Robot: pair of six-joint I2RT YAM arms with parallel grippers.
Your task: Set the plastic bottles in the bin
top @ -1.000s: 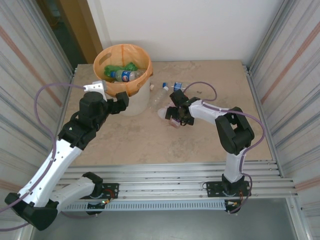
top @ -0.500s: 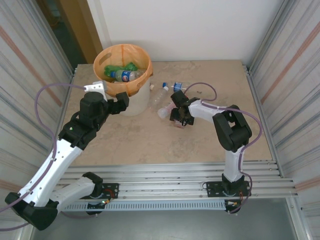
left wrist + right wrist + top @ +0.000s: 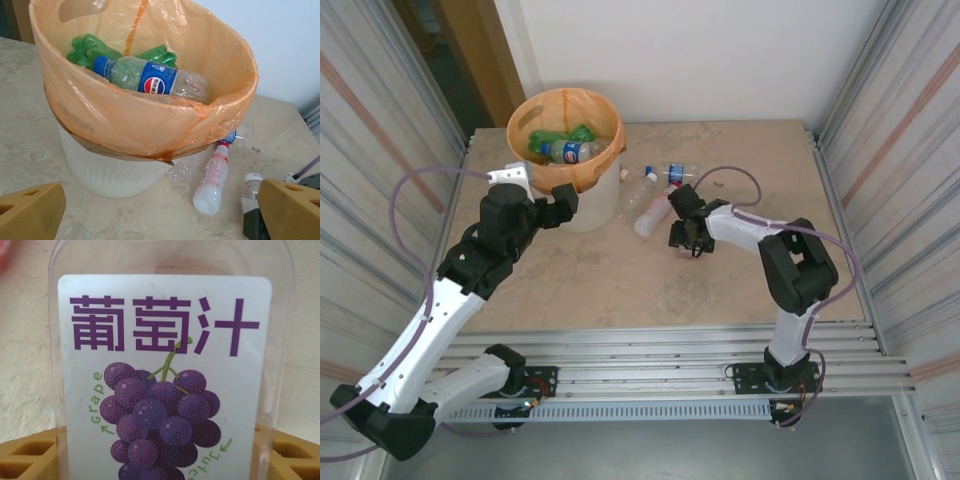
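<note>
Orange bag, white tub: where did the bin (image 3: 590,205) stand? the visitor asked.

Toward the far left of the table (image 3: 600,290), I said, right in front of my left pincer (image 3: 560,205). A clear blue-labelled bottle (image 3: 155,80) lay inside it, across some green bottles (image 3: 90,50).

And that left pincer?

Spread wide, with nothing between its fingers (image 3: 30,210). It hung near the tub's white wall, apart from it.

What about the bottles outside?

Several lay on the table just right of the bin. A crushed clear bottle (image 3: 187,167) lay close against the tub's base. A red-capped bottle (image 3: 212,175) with a white label lay beside that, its cap toward the far side.

And your right pincer (image 3: 685,235)?

Down at the table, near the middle, just right of those loose bottles. Its wrist camera looked straight at a grape juice bottle (image 3: 165,365): clear plastic, a white label, purple lettering and a bunch of purple grapes. That bottle sat between my two tan fingers (image 3: 30,460), whose tips showed at either lower corner, close against its sides.

Clamped on it, then?

I could not tell. The fingers flanked it closely, but I could not see whether they pressed the plastic.
</note>
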